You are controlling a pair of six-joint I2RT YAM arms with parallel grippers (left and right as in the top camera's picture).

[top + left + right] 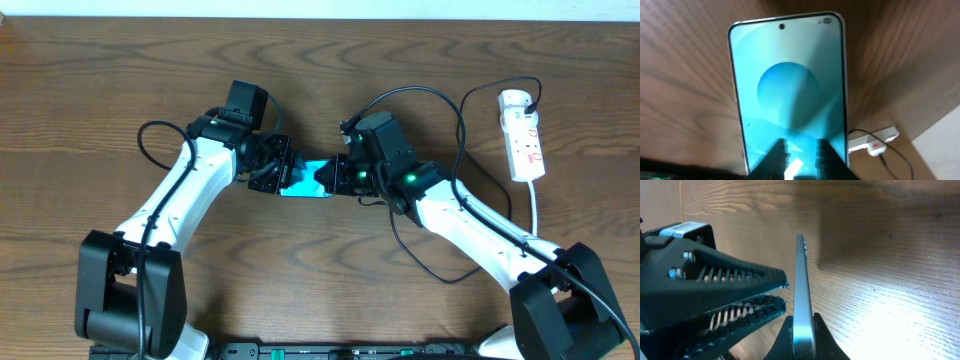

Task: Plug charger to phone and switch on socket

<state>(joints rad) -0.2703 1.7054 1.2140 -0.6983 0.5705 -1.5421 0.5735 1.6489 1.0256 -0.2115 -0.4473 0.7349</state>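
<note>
The phone (pixel 300 184), with its cyan screen lit, sits between my two grippers at the table's middle. My right gripper (pixel 333 178) is shut on one end of it. In the right wrist view the phone (pixel 801 285) shows edge-on with my right gripper (pixel 802 335) pressing both faces. My left gripper (pixel 274 176) is in front of the phone's face. In the left wrist view its fingers (pixel 802 161) stand apart in front of the screen (pixel 790 85), holding nothing. The white socket (pixel 523 135) lies at the far right. The black charger cable (pixel 463 120) runs from it; its tip is hidden.
The socket also shows in the left wrist view (pixel 875 142), with the black cable (pixel 892 156) trailing off it. The left gripper's fingers (pixel 782 296) show beside the phone's face in the right wrist view. The wooden table (pixel 120 80) carries no other objects.
</note>
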